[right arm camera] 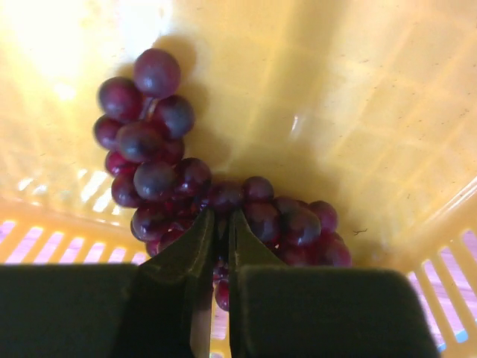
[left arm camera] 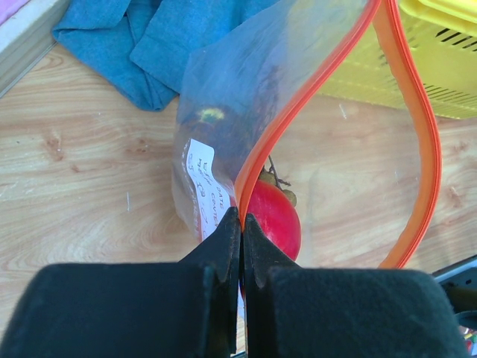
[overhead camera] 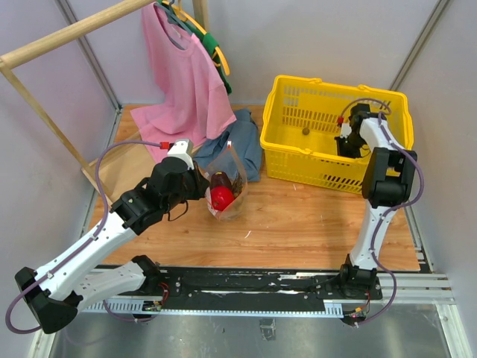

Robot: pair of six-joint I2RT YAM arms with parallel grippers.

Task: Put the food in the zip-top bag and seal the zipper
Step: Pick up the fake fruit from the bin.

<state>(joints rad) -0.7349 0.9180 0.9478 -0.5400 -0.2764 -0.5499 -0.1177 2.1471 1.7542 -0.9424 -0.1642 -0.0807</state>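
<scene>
The zip-top bag [left arm camera: 238, 97] hangs mouth-up over the wooden table, held open. My left gripper [left arm camera: 242, 217] is shut on the bag's edge where the red-orange zipper [left arm camera: 313, 89] runs. A red round fruit [left arm camera: 277, 218] sits inside the bag, beside the white label [left arm camera: 203, 186]. From above, the bag [overhead camera: 229, 173] and the red fruit [overhead camera: 221, 198] show just right of the left gripper [overhead camera: 206, 183]. My right gripper [right arm camera: 221, 216] is down inside the yellow basket [right arm camera: 335, 89], shut on the middle of the dark purple grape bunch [right arm camera: 149, 149].
The yellow basket [overhead camera: 298, 82] stands at the back right with a small object [overhead camera: 304, 132] on its floor. A blue cloth [overhead camera: 242, 142] lies behind the bag. A pink shirt [overhead camera: 182, 67] hangs from a wooden rack [overhead camera: 67, 33] at the back left.
</scene>
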